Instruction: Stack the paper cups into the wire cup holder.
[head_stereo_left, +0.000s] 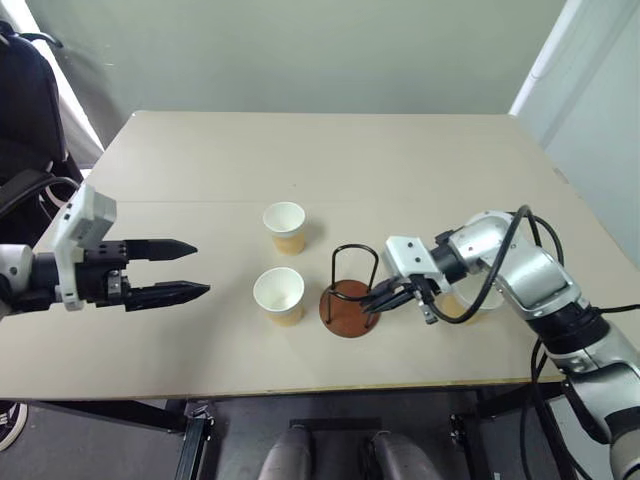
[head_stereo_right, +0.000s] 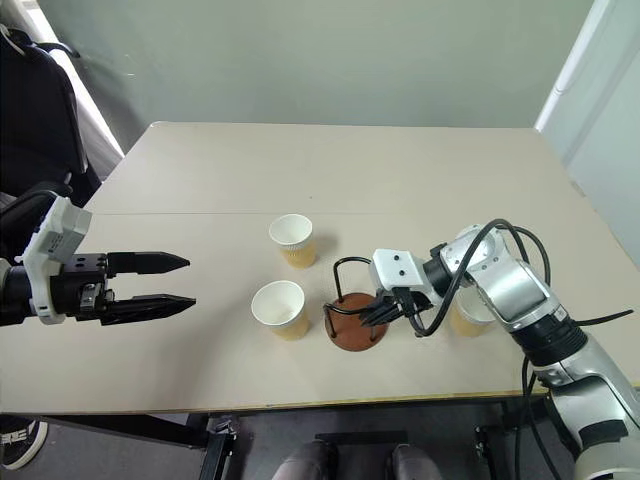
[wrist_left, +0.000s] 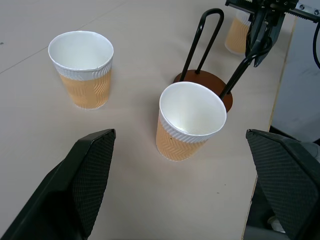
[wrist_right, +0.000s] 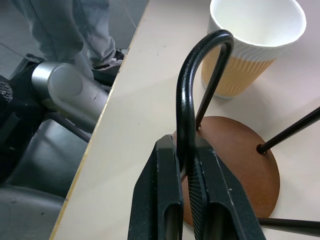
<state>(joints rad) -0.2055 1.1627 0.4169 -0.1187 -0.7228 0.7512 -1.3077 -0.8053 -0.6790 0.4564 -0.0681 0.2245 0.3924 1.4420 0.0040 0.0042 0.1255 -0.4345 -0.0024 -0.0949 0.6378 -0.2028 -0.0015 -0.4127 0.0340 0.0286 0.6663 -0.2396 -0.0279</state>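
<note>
Wire cup holder (head_stereo_left: 349, 295) mid-tabletop (head_stereo_left: 400, 160), one loop clamped by right gripper (head_stereo_left: 383, 298). Left gripper (head_stereo_left: 190, 270) spread wide, empty; nearest paper cup (head_stereo_left: 279, 296) lies between it & holder.

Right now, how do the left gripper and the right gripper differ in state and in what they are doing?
The left gripper is open and holds nothing; the right gripper is shut on a wire loop of the wire cup holder. The left gripper hangs over bare table, apart from the two cups in front of it, while the right gripper is above the holder's base. The left points across toward the cups; the right points down and left. Both have two black fingers.
</note>
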